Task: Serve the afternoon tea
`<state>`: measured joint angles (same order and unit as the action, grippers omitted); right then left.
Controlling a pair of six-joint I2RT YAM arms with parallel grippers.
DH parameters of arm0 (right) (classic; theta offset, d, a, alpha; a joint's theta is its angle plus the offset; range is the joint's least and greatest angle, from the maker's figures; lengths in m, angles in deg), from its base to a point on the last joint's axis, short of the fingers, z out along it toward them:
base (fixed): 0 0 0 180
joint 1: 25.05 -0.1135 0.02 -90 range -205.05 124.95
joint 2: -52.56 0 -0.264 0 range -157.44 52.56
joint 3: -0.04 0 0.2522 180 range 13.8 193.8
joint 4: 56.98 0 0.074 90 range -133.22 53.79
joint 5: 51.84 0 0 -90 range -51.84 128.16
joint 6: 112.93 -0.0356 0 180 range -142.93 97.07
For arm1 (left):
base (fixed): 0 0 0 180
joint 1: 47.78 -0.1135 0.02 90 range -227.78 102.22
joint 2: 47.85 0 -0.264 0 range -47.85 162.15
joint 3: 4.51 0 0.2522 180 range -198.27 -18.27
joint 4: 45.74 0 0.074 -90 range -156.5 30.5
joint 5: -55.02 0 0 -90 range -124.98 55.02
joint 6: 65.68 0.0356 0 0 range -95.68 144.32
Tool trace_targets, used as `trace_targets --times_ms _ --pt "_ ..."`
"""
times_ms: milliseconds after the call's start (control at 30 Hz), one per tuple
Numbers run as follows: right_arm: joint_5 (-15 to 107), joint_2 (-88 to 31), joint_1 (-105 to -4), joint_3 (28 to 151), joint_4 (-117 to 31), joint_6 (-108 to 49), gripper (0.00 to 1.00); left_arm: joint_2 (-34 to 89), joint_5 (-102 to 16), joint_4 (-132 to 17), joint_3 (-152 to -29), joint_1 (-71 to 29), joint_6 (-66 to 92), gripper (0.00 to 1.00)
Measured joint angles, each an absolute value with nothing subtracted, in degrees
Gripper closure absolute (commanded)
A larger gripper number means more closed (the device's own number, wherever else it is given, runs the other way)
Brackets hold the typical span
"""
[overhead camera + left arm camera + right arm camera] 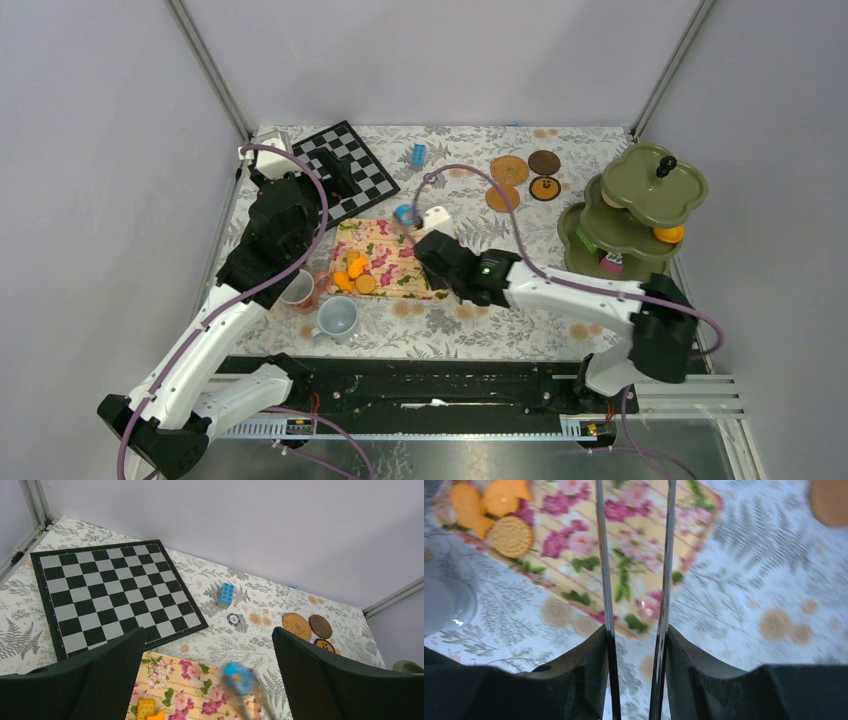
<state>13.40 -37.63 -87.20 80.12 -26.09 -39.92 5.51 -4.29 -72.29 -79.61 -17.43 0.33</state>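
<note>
From above, the fern-print table (500,320) carries a chessboard (372,180) and a blue brick (418,153) at the far left. Four round coasters (508,170) lie far centre, and a green tiered stand (640,185) at the right holds one orange pastry (668,235). More orange pastries (354,272) sit on the near-left corner of the floral mat (395,262). A brown mug (298,290) and a pale mug (338,318) stand just off that corner. The left gripper (335,172) hangs over the chessboard, and the right gripper (432,245) is at the mat's right edge.

The left wrist view shows the left gripper's fingers (115,670) spread wide with nothing between them. It also shows a small round chip (233,619) near the brick and a blurred blue round thing (235,676) over the mat.

The right wrist view shows the right gripper's fingers (584,665) pinching metal tongs (603,570). The tongs' two blades reach across the mat. A ridged round biscuit and smooth orange shapes lie at the upper left.
</note>
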Motion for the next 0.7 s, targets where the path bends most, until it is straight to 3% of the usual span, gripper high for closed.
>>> trace_targets --times_ms 367,700 --pt "-7.7 -14.9 -80.2 72.1 5.6 -71.2 0.58 5.6 -6.5 -72.3 -79.6 -17.1 0.2 0.01" --pt "-16.8 -11.9 -74.9 71.8 19.8 -81.5 0.57 6.2 -7.2 -72.3 -79.6 -16.7 0.2 0.01"
